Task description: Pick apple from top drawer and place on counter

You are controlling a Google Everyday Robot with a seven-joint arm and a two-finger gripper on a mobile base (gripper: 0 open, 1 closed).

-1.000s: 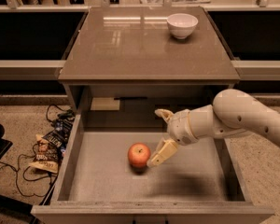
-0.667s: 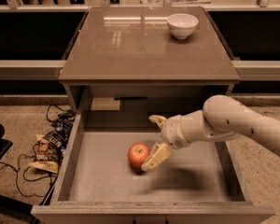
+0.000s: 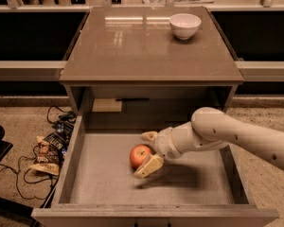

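While the counter (image 3: pixel 151 51) spreads glossy and grey-brown across the top of the cabinet, the top drawer (image 3: pixel 109 188) below it stands pulled out toward the camera, its flat grey floor in full view. The pale arm (image 3: pixel 236 136) reaches in from the right, over the drawer's right wall, and slopes down toward the middle of the floor. At its end the gripper (image 3: pixel 145 154) is spread wide, one finger behind the apple (image 3: pixel 138 156) and the other in front of it and to its right. The apple rests on the drawer floor, sitting in the gap between them. The front finger looks close against the fruit; whether it presses cannot be told. A white bowl (image 3: pixel 185 25) stands on the counter's far right part. Wires and packets (image 3: pixel 47 150) lie on the carpet to the left of the drawer.
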